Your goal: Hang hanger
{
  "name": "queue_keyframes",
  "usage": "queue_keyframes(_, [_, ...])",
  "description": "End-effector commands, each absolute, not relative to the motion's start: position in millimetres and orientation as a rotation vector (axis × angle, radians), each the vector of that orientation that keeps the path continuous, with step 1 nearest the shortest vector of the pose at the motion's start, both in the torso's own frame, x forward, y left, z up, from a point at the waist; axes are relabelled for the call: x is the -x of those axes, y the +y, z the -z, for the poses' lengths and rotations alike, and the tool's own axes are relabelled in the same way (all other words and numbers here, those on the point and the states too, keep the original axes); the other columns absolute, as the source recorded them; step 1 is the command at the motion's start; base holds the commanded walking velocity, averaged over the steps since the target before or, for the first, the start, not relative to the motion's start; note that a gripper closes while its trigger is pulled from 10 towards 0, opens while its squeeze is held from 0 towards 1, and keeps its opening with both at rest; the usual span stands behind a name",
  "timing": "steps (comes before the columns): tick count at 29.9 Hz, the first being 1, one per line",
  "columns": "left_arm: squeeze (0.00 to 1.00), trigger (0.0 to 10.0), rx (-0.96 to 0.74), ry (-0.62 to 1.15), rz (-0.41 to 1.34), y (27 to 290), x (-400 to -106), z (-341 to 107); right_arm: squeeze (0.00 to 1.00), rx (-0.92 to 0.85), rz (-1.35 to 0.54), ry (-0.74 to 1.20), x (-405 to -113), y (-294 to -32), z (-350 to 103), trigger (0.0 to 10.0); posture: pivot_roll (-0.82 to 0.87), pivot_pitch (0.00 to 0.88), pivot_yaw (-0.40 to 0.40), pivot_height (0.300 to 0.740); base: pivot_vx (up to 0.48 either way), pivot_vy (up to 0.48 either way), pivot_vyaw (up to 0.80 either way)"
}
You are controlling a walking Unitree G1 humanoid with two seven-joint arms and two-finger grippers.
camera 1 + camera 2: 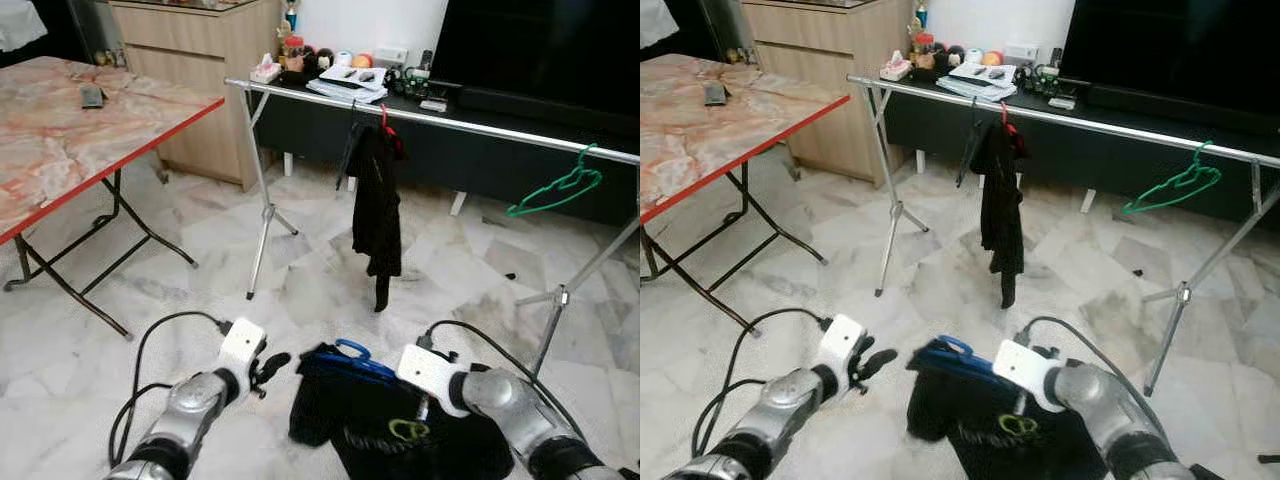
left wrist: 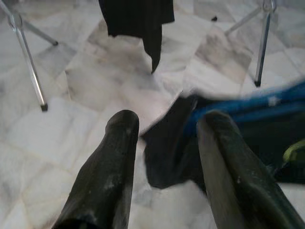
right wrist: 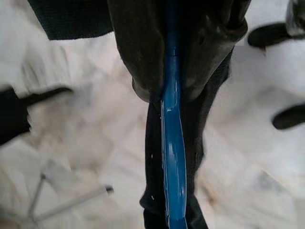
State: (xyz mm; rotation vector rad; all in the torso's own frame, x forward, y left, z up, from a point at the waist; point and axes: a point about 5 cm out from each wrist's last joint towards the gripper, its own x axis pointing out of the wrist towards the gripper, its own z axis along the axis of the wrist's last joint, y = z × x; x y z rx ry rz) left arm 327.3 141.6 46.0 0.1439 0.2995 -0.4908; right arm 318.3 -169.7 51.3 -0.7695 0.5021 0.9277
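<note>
Head camera first: the rail, a thin steel bar on tripod legs, runs across the marble floor, and that is our landmark. A black garment droops limp from its middle on a red hook, and an empty green hanger dangles further along, towards the robot's right. Well short of the rail, low and near the robot, the blue hanger rides with a black shirt draped over it. The right gripper has it; the left gripper hovers just beside the shirt's edge, touching nothing.

The other eye tells the same story: a folding table with a red edge stands off to the rail's left end.

Left wrist now: two matte black fingers stand well apart, nothing between them, the hanger's blue bar and dark cloth just ahead, the rail's legs beyond.

Right wrist: the fingers are clamped tight on the hanger's flat blue plastic strip, cloth hanging under it.

My read: the hanger looks light, stiff and smooth, so it could pivot in a two-finger pinch. The soft shirt will swing and shift the balance. A hold near the hook's base looks soundest, leaving the hook free for the rail.
</note>
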Motion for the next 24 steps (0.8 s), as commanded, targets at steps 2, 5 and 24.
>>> queue_keyframes(2, [0.00,10.0,-0.119,0.309,0.436,145.5,-330.7,-47.6,0.00,0.753,-0.983,0.461,-319.3,-167.0,-57.9,10.0,0.00,0.057,-0.048,0.740,0.000,0.000,0.00])
queue_keyframes(5, [0.00,10.0,-0.128,0.329,0.383,147.3,-334.0,-47.9,0.00,0.735,-1.042,0.429,-318.5,-164.2,-63.3,10.0,-0.01,0.056,-0.045,0.740,0.000,0.000,0.00])
queue_keyframes(24, [0.00,10.0,-0.225,0.334,0.456,148.8,-330.6,-45.6,0.00,0.779,-1.041,0.384,-323.6,-167.8,-70.8,10.0,0.00,0.047,-0.040,0.740,0.000,0.000,0.00])
